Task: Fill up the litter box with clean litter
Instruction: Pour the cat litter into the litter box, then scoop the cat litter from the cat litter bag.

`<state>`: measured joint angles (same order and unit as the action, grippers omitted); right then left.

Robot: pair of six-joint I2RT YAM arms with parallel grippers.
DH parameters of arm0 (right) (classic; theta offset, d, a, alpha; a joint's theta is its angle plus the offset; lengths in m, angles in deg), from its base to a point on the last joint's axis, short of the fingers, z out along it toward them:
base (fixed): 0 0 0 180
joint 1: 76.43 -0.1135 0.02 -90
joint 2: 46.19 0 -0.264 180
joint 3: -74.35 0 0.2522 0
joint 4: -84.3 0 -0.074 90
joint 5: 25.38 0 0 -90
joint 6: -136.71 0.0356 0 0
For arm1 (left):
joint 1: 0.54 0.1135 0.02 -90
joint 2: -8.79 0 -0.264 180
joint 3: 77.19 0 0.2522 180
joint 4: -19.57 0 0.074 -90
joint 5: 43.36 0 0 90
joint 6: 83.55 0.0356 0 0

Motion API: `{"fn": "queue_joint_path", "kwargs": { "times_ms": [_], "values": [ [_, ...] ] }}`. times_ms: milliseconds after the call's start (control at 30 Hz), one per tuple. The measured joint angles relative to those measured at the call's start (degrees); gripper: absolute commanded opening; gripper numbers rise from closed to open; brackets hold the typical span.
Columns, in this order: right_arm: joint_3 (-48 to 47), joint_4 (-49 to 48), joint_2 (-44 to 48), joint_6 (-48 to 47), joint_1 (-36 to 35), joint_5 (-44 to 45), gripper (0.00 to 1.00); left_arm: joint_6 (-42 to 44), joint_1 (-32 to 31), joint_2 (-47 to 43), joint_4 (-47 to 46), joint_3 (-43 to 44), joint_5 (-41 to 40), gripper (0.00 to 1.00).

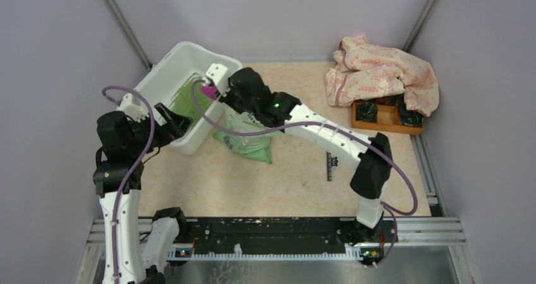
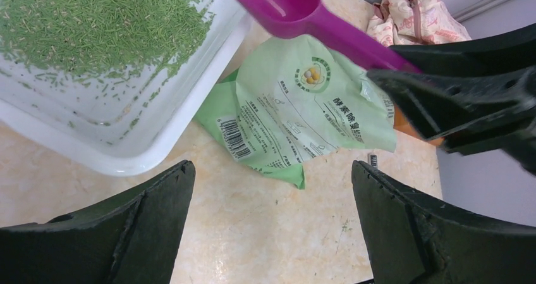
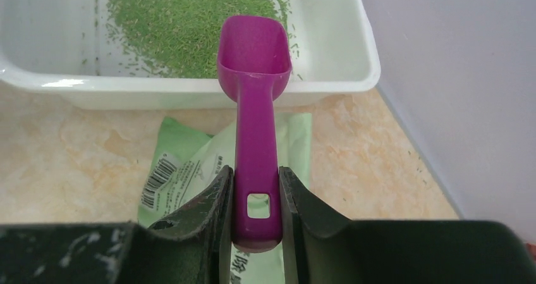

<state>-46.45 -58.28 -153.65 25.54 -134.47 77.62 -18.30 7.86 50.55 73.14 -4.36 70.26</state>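
The white litter box [image 1: 165, 62] stands at the back left, and a patch of green clean litter [image 1: 187, 97] lies in it. My right gripper [image 3: 256, 179] is shut on the handle of a purple scoop [image 3: 255, 62]. The scoop's bowl is empty and hangs over the box's near rim [image 3: 189, 99], with the litter [image 3: 183, 24] beyond it. My left gripper [image 2: 272, 170] is open and holds nothing. It hovers above the litter box, inside its near rim. The left wrist view also shows the scoop [image 2: 297, 9] and the litter [image 2: 95, 24].
A light green printed bag [image 1: 246, 142] lies flat on the table against the box, under the right arm. A pink patterned cloth [image 1: 379, 75] drapes over an orange wooden tray [image 1: 385, 127] at the back right. A small black strip [image 1: 329, 165] lies mid-table. Walls close in on both sides.
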Motion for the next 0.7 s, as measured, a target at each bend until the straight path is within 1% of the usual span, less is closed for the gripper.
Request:
{"fn": "queue_joint_path", "kwargs": {
  "times_ms": [200,367,433,533,700],
  "values": [
    [11.9,-6.4,13.1,9.0,8.1,-10.2,0.00,-0.6,0.0,-0.6,-1.0,0.0,0.7,0.99],
    [18.6,-7.1,25.4,13.6,15.6,-18.6,0.00,-0.7,0.0,1.5,-2.1,0.0,3.1,0.99],
    [19.7,-5.6,30.0,14.4,18.9,-21.7,0.00,-0.7,0.0,3.3,-2.7,0.0,4.5,0.99],
    [21.3,-1.3,36.1,14.1,22.4,-23.9,0.00,-0.7,0.0,6.2,-4.0,-0.1,6.5,0.99],
    [23.5,8.6,42.8,13.0,23.5,-24.0,0.00,-0.4,0.0,11.8,-5.4,0.2,9.6,0.99]
  ]
}}
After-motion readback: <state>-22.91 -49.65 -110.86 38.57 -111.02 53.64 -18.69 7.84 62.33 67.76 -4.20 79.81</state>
